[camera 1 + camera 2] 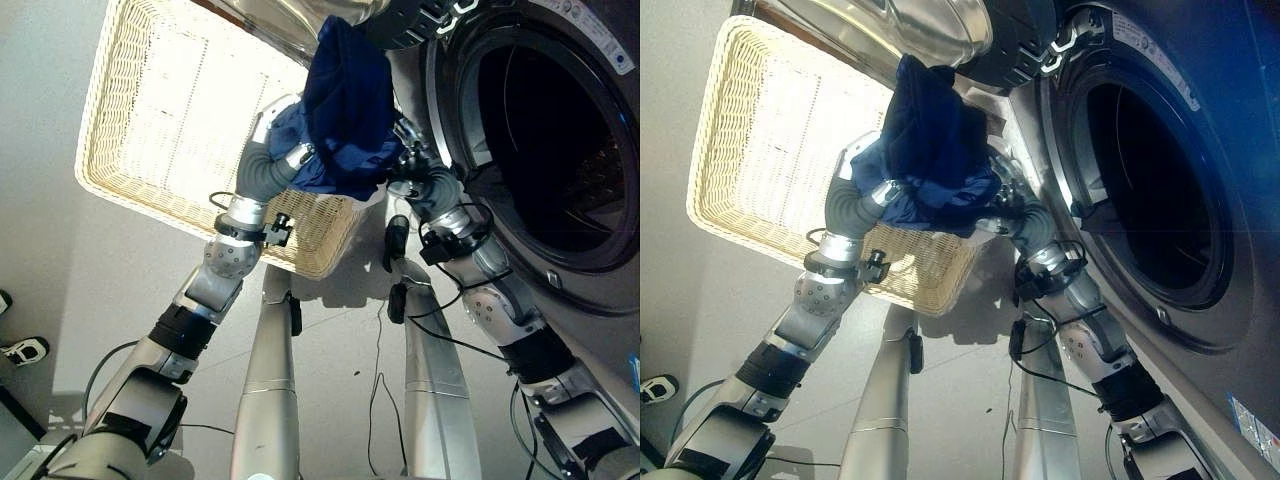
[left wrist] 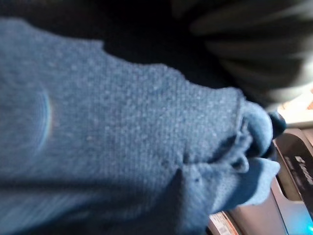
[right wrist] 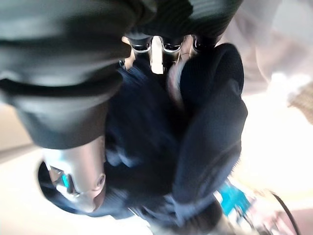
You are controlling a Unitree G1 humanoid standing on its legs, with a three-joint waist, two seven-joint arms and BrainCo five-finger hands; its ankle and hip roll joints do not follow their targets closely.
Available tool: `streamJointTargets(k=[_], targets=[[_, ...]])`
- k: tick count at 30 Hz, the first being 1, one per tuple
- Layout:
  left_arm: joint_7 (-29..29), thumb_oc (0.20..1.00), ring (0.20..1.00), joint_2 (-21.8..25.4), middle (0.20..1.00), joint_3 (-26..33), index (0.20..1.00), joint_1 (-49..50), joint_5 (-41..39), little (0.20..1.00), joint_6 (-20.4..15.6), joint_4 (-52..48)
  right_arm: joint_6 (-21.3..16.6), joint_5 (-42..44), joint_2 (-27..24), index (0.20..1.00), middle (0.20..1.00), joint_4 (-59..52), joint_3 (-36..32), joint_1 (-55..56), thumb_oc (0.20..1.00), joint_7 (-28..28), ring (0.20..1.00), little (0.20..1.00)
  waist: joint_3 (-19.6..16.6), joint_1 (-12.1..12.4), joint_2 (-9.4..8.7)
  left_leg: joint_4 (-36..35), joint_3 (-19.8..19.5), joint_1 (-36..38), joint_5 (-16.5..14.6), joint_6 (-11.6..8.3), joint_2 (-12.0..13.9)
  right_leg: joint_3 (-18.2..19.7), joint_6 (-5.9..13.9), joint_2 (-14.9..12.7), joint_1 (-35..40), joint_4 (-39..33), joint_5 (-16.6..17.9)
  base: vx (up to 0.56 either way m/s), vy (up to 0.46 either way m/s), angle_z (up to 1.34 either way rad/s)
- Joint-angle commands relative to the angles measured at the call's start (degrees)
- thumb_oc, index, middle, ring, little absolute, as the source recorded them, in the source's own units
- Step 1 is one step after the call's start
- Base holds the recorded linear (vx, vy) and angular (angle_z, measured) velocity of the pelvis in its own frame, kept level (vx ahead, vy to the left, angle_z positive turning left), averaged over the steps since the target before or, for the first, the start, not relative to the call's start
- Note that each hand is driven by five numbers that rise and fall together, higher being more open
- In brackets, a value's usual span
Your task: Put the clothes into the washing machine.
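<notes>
dark blue garment (image 1: pixel 345 110) is up off the wicker basket (image 1: pixel 150 120) now, bunched between both robot hands. right robot hand (image 3: pixel 156 49) has its fingers spread open at the cloth; the left robot hand is buried under the fabric, can't tell its fingers. washing machine drum (image 1: pixel 545 140) gapes just beside the right robot hand. lift looks done, loading still to come.

Wicker basket (image 1: pixel 140 130) on pale floor (image 1: pixel 40 250)
</notes>
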Motion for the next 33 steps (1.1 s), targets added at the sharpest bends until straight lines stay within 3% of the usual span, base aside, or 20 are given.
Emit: streamJointTargets(k=[1, 7, 15, 16, 17, 33], targets=[[1.6, 0.200, 0.200, -0.1, 0.200, -1.5, 0.200, -3.7, 3.4, 0.200, -1.2, -4.9, 1.7, 3.7, 0.5, 1.000, 1.000, -6.7, 1.7, -1.4, 1.000, 4.0, 1.000, 1.000, -0.5, 0.1, -1.71, 5.9, 3.0, 0.7, -6.0, 4.70, -5.6, -4.0, 2.89, 4.8, 5.4, -13.4, 10.2, 0.00, 0.000, 0.00], [2.9, 0.200, 0.200, -0.4, 0.200, -3.8, 0.200, -5.8, 4.4, 0.200, 0.0, -4.2, 4.8, 5.4, 1.0, 1.000, 1.000, -8.0, 5.1, -3.9, 1.000, 6.2, 1.000, 1.000, -0.5, 0.2, -1.76, 6.2, 2.7, 0.3, -5.8, 4.51, -5.8, -4.2, 2.90, 4.7, 5.1, -13.5, 10.5, 0.00, 0.000, 0.00], [2.2, 0.200, 0.200, -0.2, 0.200, -5.7, 0.200, -6.7, 4.2, 0.200, 1.2, -4.0, 3.7, 6.4, 0.9, 1.000, 1.000, -8.8, 6.3, -4.9, 1.000, 6.4, 1.000, 1.000, -0.5, 0.2, -1.66, 7.0, 2.6, -0.3, -5.9, 4.46, -6.1, -4.1, 2.87, 4.8, 4.6, -13.3, 10.6, 0.00, 0.000, 0.00], [1.9, 0.200, 0.200, -0.4, 0.200, -5.8, 0.200, -6.7, 3.8, 0.200, 1.2, -3.7, 3.1, 6.6, 1.1, 0.454, 0.454, -8.8, 6.4, -5.1, 0.454, 6.1, 0.454, 0.454, -0.5, 0.2, -1.64, 7.2, 2.7, -0.3, -5.9, 4.47, -6.1, -4.1, 2.86, 4.8, 4.6, -13.2, 10.7, 0.00, 0.000, 0.00], [1.7, 0.200, 0.200, -0.6, 0.200, -5.9, 0.200, -6.7, 3.7, 0.200, 1.3, -3.6, 2.5, 7.0, 1.3, 0.200, 0.200, -8.9, 6.3, -5.2, 0.200, 5.9, 0.200, 0.200, -0.5, 0.1, -1.62, 7.3, 2.7, -0.4, -5.9, 4.48, -6.1, -4.1, 2.87, 4.8, 4.5, -13.2, 10.7, 0.00, 0.000, 0.00], [1.0, 0.200, 0.200, -1.9, 0.200, -6.2, 0.200, -6.4, 3.6, 0.200, 1.9, -3.6, -4.4, 9.0, 3.6, 0.200, 0.200, -9.0, 4.4, -4.9, 0.200, 2.4, 0.200, 0.200, -0.5, 0.0, -1.28, 7.9, 2.9, -0.9, -5.9, 4.48, -6.3, -4.1, 2.98, 4.5, 4.0, -12.9, 11.0, 0.00, 0.000, 0.00]])
